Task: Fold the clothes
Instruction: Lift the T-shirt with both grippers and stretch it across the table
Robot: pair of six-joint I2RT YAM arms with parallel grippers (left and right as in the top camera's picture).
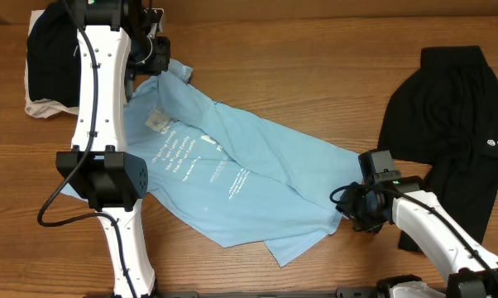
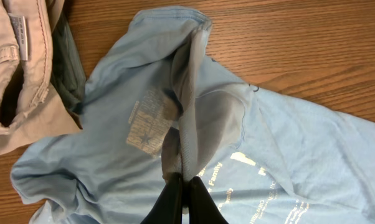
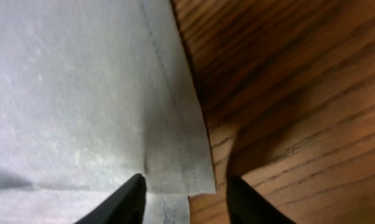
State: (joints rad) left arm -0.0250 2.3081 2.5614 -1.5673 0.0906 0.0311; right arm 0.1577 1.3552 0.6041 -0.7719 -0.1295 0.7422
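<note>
T-shirt (image 1: 232, 174), light blue, lies rumpled diagonally across the table (image 1: 315, 66) in the overhead view; left gripper (image 1: 155, 55) at its collar (image 1: 179, 71) end, right gripper (image 1: 358, 209) at the hem (image 1: 335, 213) corner, black garment (image 1: 456, 124) well apart on the right. Left wrist view: jaws pinched closed on the raised collar ridge; beige garment (image 2: 19, 74) just beside the shirt. Right wrist view: jaws partly apart, straddling the hem corner, nothing clamped yet. Risk: only a thin edge sits between the fingers (image 3: 122, 202), so closing may catch one layer or miss; a pull then slips it free.

Matt blue cloth T-shirt (image 1: 232, 178), grained, slightly glossy wooden table (image 1: 315, 74)
</note>
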